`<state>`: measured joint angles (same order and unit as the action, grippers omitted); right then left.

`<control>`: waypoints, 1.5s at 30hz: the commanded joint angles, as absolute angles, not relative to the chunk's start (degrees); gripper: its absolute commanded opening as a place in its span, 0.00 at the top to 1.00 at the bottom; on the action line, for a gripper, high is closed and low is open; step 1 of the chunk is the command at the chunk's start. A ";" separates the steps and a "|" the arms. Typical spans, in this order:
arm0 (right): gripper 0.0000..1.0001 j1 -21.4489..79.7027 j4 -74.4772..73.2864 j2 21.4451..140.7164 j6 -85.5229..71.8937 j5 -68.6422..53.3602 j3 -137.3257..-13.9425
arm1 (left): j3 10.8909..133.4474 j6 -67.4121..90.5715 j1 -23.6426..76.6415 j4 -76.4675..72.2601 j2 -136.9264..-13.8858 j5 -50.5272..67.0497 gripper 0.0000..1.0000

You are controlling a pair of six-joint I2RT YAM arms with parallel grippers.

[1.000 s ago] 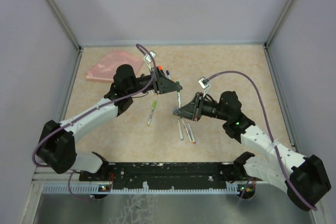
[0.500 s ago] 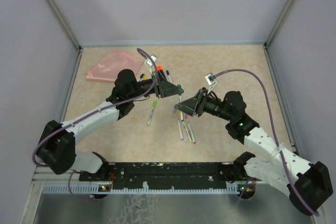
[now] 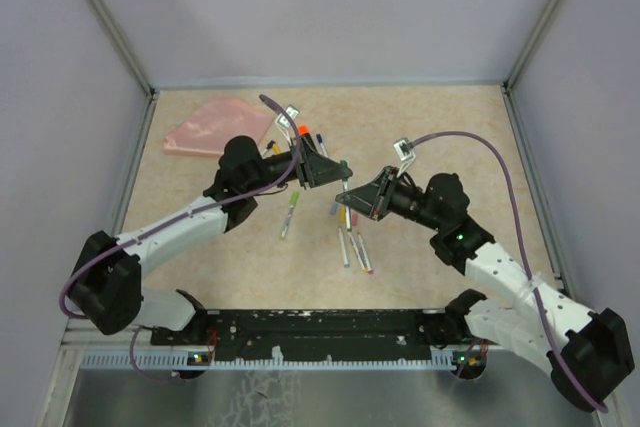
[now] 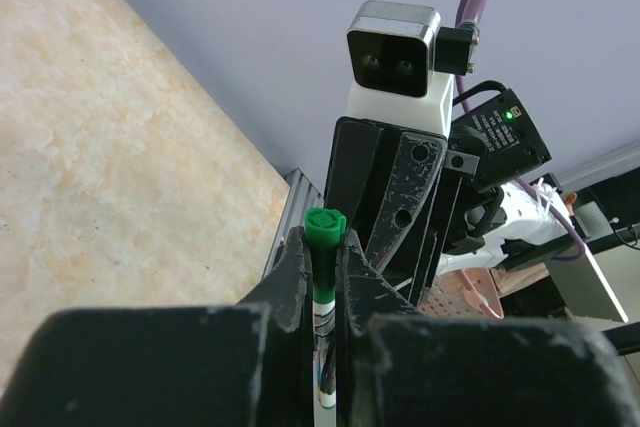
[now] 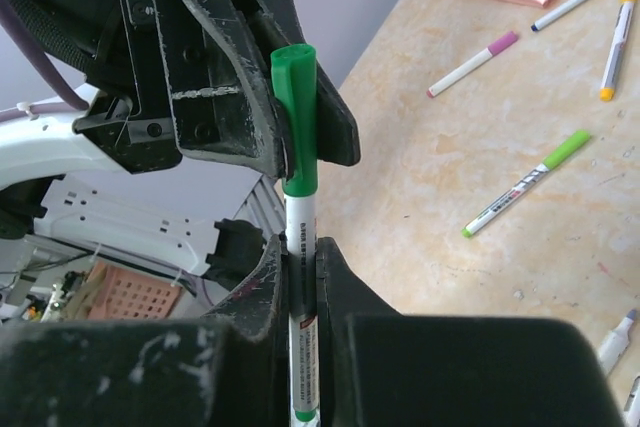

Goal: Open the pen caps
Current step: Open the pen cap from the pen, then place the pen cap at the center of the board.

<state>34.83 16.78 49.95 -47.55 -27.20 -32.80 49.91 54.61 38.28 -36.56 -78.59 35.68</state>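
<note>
The green cap stands in mid-air above the table, pinched by the left pincer. Its two fingers are closed tight on it, so only the cap's flat end pokes out past their tips. Just below the cap's lower rim in the right wrist view, the white barrel of the same pen is clamped in the right pincer, which is also closed hard. Compared with a second ago, the right arm has edged up and in towards the left arm, and the stretch of pen showing between the two has shortened. Both sets of fingers have settled into a firm hold, cap in one and barrel in the other. That suggests the grip for the pull is now made. The cap still sits flush on the barrel with no gap showing, so the opening itself looks not yet done. On the table lie other pens with their caps on, among them a lime-capped pen and a pink-capped pen. The pink pouch rests towards the far left corner, beyond the left arm.
</note>
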 commanded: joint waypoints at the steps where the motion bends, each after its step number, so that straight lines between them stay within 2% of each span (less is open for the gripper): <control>1: 1.00 35.16 17.36 50.03 -47.91 -29.91 -35.51 | 51.79 50.35 38.19 -39.29 -77.52 30.91 1.00; 10: 1.00 35.20 16.10 50.19 -47.69 -32.46 -33.95 | 59.95 42.89 32.94 -41.31 -80.07 22.45 1.00; 16: 1.00 35.16 12.73 49.13 -46.37 -32.13 -34.59 | 67.84 42.49 30.64 -40.85 -83.98 21.40 1.00; 24: 1.00 35.16 -9.26 43.77 -36.71 -16.48 -37.34 | 66.59 44.93 30.67 -27.86 -83.00 27.06 1.00; 27: 1.00 35.09 -15.18 41.08 -35.38 -10.35 -36.79 | 62.62 43.91 32.48 -21.97 -81.52 27.28 1.00; 36: 1.00 35.09 -24.05 36.96 -35.76 0.28 -31.62 | 54.52 40.12 45.49 -8.12 -83.23 15.67 1.00; 41: 1.00 35.04 -25.89 37.37 -37.04 1.14 -29.22 | 54.70 40.31 48.70 -7.42 -89.94 15.24 1.00; 45: 1.00 34.98 -24.87 35.67 -38.63 1.08 -26.84 | 60.63 38.94 51.21 -1.54 -96.57 12.77 1.00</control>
<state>34.87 -25.96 37.56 -37.52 -0.64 -27.83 55.40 41.04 49.15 -7.35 -91.64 16.12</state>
